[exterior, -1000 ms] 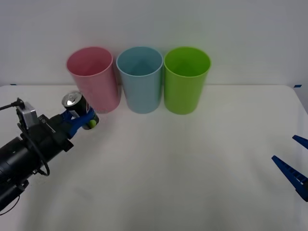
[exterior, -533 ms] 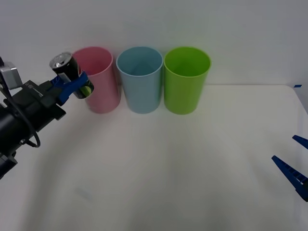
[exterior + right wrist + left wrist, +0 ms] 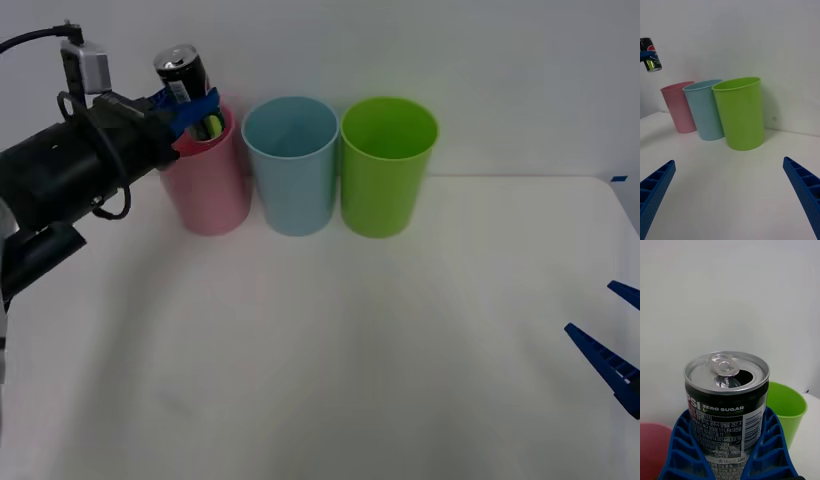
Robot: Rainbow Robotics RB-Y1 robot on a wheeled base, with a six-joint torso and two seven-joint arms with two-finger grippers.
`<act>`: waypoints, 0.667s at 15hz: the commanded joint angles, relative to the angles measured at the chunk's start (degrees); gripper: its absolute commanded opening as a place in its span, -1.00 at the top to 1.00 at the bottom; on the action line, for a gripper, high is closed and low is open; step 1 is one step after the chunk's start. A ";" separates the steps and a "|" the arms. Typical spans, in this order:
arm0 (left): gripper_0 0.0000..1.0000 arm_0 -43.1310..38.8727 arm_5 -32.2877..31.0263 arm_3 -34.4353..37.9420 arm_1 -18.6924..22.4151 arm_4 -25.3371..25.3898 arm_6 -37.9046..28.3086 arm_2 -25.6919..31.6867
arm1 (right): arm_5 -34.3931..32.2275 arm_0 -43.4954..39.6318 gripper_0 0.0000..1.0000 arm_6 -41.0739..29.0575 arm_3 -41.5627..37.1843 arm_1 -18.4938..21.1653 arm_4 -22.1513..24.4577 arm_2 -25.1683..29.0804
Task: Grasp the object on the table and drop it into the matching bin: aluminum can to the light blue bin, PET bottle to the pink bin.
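At the upper left of the front view the left gripper is raised off the table, its blue jaws clenched on the aluminum can, which stands upright in them, silver top up, above the near-left part of the pink bin's rim, well clear of the tabletop; the black arm behind it covers the left side of that bin. In the left wrist view the can sits between the ribbed blue fingers, its pull-tab opened, with the pink bin's rim low at the left and the lime green bin at the right behind it. Just right of the pink bin stands the light blue bin, the two rims almost touching, and the lime green bin stands tight against it on its right; all three line up along the back of the table before a plain white wall. Between the can and the light blue bin there is only the pink bin's open mouth. At the lower right edge of the front view the right gripper hangs still well above the table, well apart from the bins, its jaws released and spread wide, as the right wrist view shows with its two blue fingers in the bottom corners
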State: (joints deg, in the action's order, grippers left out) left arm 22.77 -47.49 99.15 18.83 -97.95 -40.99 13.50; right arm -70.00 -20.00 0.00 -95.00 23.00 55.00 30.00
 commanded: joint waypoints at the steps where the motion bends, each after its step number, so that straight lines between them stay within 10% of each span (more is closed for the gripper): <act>1: 1.00 7.90 0.38 -8.62 -0.28 -2.51 0.47 -1.64 | 0.00 0.00 -1.00 0.00 0.00 0.00 0.00 0.00; 10: 1.00 24.34 1.61 -24.97 -9.33 -18.24 2.49 1.26 | 0.00 0.00 -1.00 0.00 0.00 0.00 0.00 0.00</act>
State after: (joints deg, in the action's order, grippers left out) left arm 46.49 -45.91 74.56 10.32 -114.85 -38.54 14.26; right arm -70.00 -20.00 0.00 -95.00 23.00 55.00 30.00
